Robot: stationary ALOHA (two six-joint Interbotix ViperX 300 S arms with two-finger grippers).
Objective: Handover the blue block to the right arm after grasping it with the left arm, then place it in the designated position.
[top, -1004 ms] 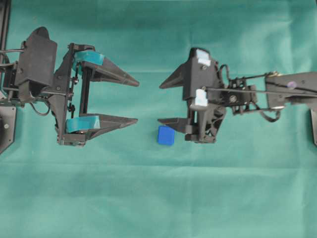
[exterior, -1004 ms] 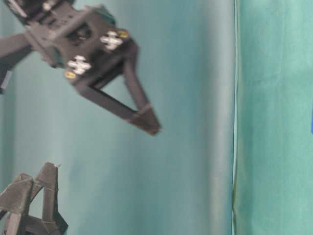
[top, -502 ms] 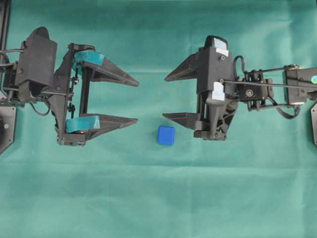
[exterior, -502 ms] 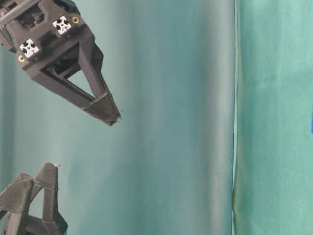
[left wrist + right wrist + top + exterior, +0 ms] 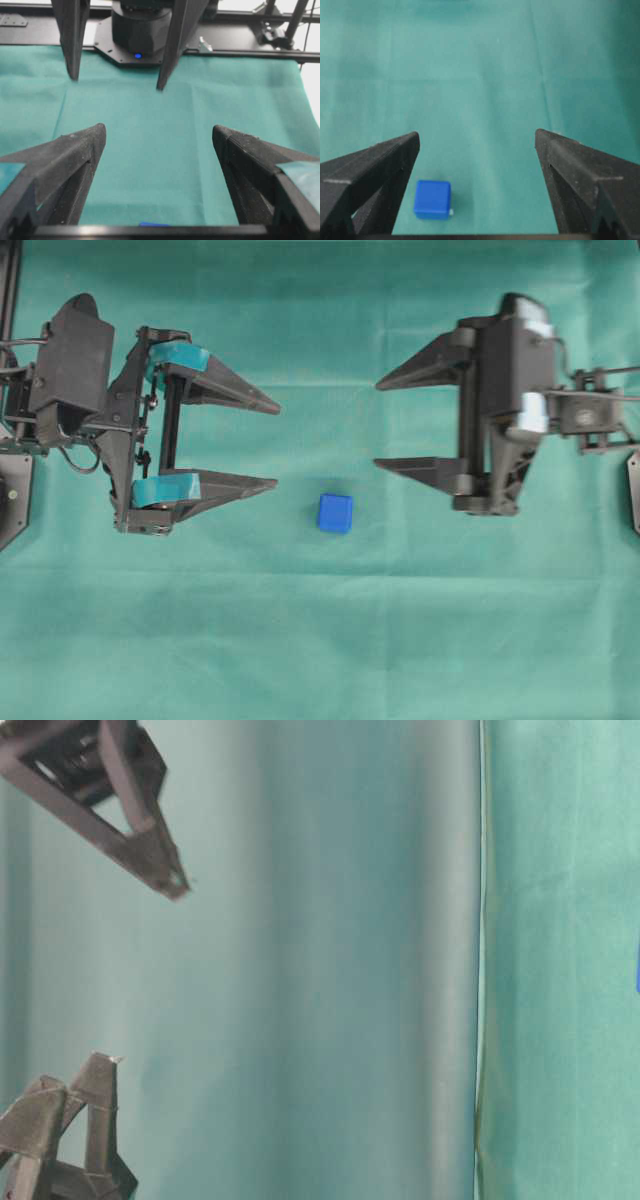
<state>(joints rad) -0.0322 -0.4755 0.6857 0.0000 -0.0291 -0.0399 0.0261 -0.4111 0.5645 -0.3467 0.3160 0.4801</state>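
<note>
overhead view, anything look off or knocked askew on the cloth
Nothing stands out. The blue block sits flat on the green cloth, between the two open hands, touching neither the left hand nor the right hand. No spill or damage shows.

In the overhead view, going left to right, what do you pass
left gripper with the teal-banded fingers, open → blue block on the green cloth → right gripper with all-black fingers, open

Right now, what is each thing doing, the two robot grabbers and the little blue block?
blue block: lying flat on the green cloth, nothing touching it.
left gripper: jaws wide open, empty, apart from the block.
right gripper: jaws wide open, empty, apart from the block.
</note>
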